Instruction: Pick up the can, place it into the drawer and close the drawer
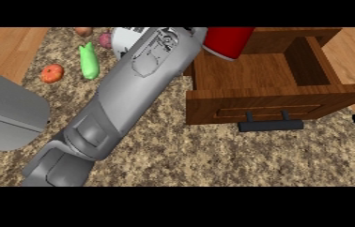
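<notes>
**Clerk:** Largest entry?

**Checker:** Speckled counter (208, 160), brown and tan, under everything listed.

**Clerk:** Next?

**Checker:** One grey forearm (125, 94), slanting from the lower left corner up to the top middle. Its hand is not visible, so I cannot tell whether it is released, clenched or grasping anything.

**Clerk:** Third?

**Checker:** Wooden drawer (267, 106), upper right, pulled open, with nothing lying on its floor. A black handle (270, 125) sits on its front.

**Clerk:** Fourth?

**Checker:** Grey rounded shape (17, 113) at the left edge. I cannot tell what it is.

**Clerk:** The can?

**Checker:** Red can (227, 39), at the top of the view, just beside the forearm's far end and over the drawer's rear left corner. Its upper part is cut off. Whether it touches the drawer is unclear.

**Clerk:** Small items?

**Checker:** Green vegetable (88, 62), left of the forearm. Orange round fruit (52, 73), near it on its left.
</notes>
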